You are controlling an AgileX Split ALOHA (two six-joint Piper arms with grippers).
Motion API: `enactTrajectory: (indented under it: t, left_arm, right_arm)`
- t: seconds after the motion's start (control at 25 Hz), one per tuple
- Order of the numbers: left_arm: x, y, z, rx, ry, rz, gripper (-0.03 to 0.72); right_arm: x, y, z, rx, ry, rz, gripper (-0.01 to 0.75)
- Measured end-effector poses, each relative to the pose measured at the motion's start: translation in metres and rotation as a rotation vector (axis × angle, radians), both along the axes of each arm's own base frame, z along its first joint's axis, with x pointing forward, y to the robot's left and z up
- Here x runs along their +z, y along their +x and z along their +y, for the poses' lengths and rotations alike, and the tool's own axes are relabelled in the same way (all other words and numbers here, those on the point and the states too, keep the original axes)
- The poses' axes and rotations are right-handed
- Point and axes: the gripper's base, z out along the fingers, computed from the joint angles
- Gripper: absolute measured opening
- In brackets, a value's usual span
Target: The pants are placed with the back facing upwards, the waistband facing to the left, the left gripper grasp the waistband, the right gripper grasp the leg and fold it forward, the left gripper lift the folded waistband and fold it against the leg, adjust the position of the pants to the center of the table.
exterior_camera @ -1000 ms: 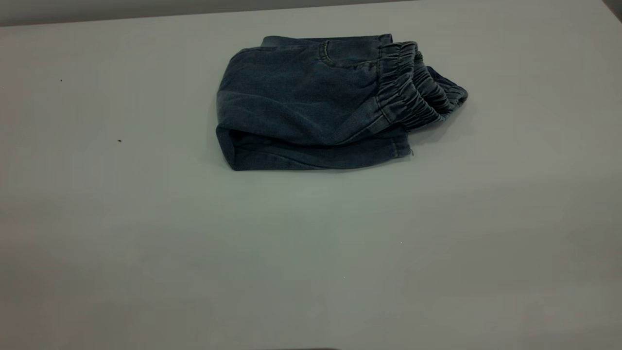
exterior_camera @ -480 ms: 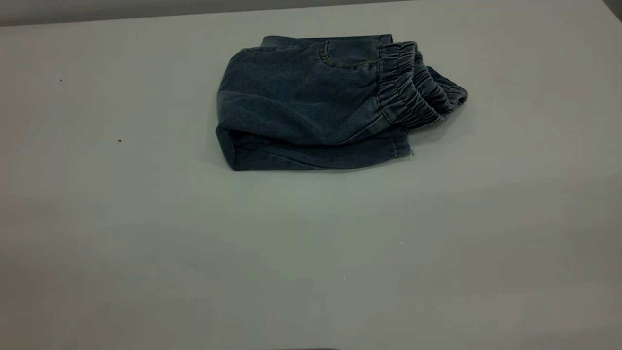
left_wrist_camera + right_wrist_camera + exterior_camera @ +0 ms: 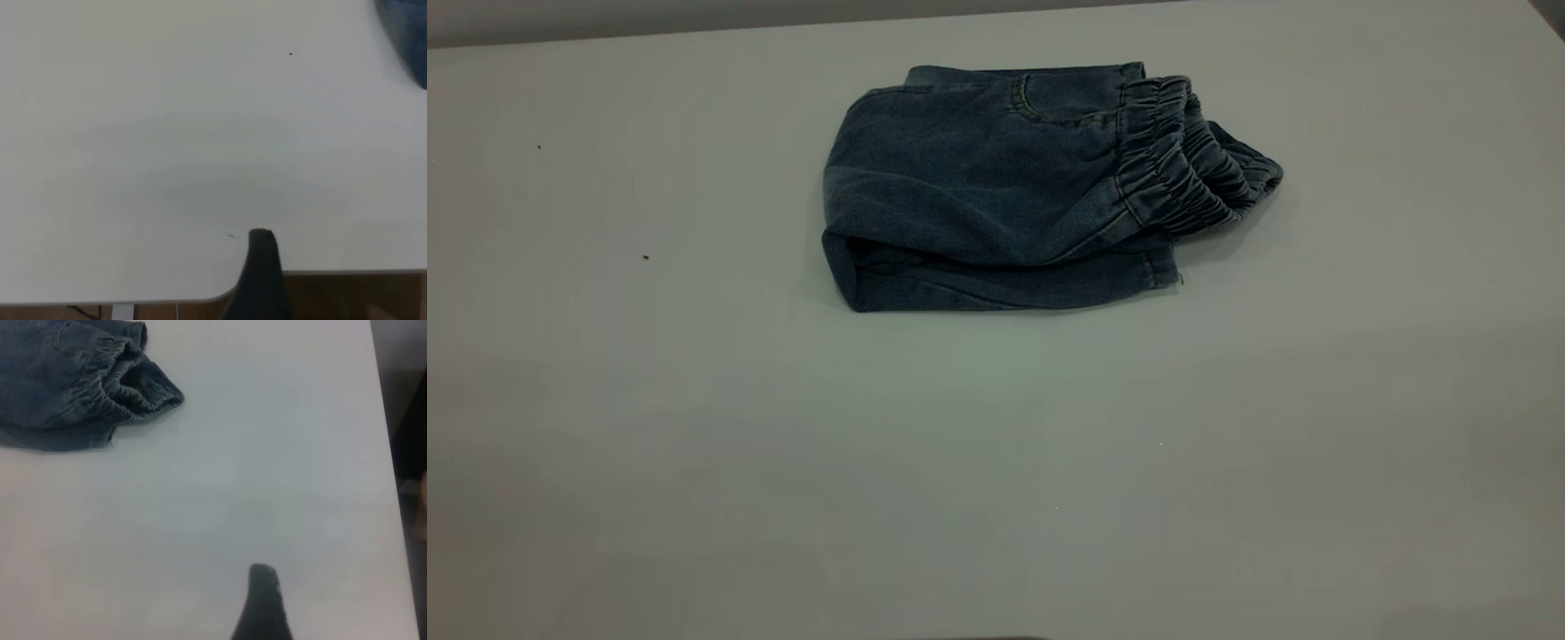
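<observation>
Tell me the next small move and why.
Probably slide the folded pants nearer along the table: they lie in its far half, waistband on the right, not centred. The right gripper sits closer to them than the left gripper.

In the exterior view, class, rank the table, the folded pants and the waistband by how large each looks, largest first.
1. The table, filling nearly the whole view.
2. The pants, a folded bundle on the table's far half.
3. The waistband, only the ruffled end of the pants.
</observation>
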Motion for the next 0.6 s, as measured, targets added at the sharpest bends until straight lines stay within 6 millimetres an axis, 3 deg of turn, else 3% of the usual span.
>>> enactTrajectory:
  t: [0.6]
  left_arm:
    - [0.0000, 0.0000, 0.0000, 0.000, 0.000, 0.000, 0.549]
  right_arm:
    - [0.0002, 0.0001, 0.0000, -0.004, 0.006, -0.002, 0.476]
